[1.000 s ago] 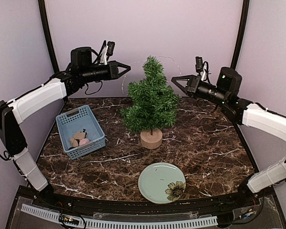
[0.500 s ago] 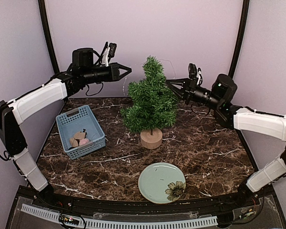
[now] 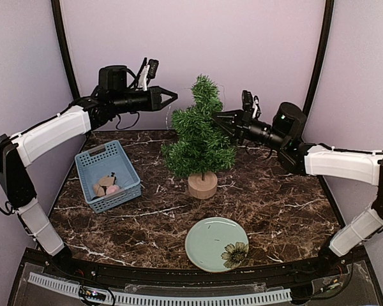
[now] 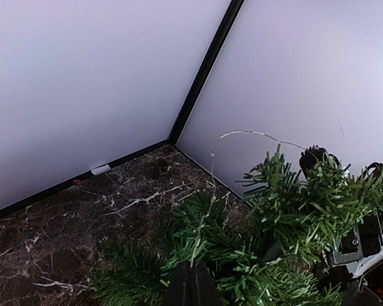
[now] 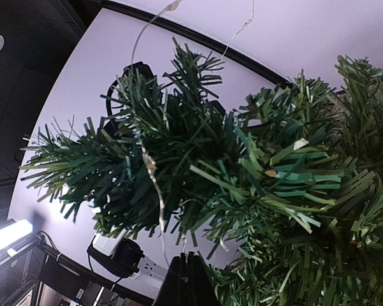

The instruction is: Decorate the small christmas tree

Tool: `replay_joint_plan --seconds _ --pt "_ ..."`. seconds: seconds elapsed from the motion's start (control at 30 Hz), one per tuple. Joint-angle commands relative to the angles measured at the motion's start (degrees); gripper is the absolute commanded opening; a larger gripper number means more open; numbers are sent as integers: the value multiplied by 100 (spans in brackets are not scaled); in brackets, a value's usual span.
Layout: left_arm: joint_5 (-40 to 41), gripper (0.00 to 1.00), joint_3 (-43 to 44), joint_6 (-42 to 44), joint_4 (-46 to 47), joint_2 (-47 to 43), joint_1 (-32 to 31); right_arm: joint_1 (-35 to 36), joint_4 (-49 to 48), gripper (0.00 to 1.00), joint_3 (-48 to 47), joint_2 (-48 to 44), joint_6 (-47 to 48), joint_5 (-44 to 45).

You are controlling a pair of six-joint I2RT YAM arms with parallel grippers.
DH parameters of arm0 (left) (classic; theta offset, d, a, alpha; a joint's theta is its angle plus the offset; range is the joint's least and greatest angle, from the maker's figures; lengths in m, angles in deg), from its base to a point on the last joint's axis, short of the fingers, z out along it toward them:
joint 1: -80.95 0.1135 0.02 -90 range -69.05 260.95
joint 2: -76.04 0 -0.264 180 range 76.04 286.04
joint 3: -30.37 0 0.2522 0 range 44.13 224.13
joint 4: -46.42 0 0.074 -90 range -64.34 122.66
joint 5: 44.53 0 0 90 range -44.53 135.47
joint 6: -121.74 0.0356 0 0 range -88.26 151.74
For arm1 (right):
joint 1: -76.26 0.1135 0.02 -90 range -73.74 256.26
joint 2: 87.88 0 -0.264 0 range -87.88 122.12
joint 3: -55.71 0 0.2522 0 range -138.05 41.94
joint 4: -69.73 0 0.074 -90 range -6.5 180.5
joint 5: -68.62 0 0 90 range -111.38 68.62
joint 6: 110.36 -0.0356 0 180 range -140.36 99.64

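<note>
The small christmas tree (image 3: 201, 137) stands on its round wooden stump (image 3: 202, 185) at the middle of the table. A thin wire light string (image 4: 212, 167) runs from the tips of my left gripper (image 4: 193, 269) up over the branches. That same wire (image 5: 152, 175) hangs across the needles down into my right gripper (image 5: 189, 256). Both grippers are shut on the wire. In the top view the left gripper (image 3: 172, 97) hovers just left of the treetop, and the right gripper (image 3: 214, 116) has its tips against the branches on the tree's right.
A blue basket (image 3: 89, 167) holding several small ornaments sits left of the tree. Near the front edge lies a pale green plate (image 3: 210, 242) with a flower print. Purple walls close in the back and sides.
The right gripper has moved left from open air into the tree's right side. The left gripper has barely moved beside the treetop. Tree, basket and plate have stayed put.
</note>
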Motion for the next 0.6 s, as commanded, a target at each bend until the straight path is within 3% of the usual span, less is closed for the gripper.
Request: replay_joint_plan --seconds 0.0,0.07,0.2,0.57 --pt "81 0 -91 139 2 -158 -39 32 -812 0 -11 83 -85 -82" --pt "122 0 -90 162 3 -160 -35 37 -948 0 -31 43 -125 -218" --pt "163 0 -64 184 1 -168 -39 32 -166 0 -141 -185 288 -303" --pt "131 0 -73 230 8 -153 -44 -125 800 0 397 -947 543 -168"
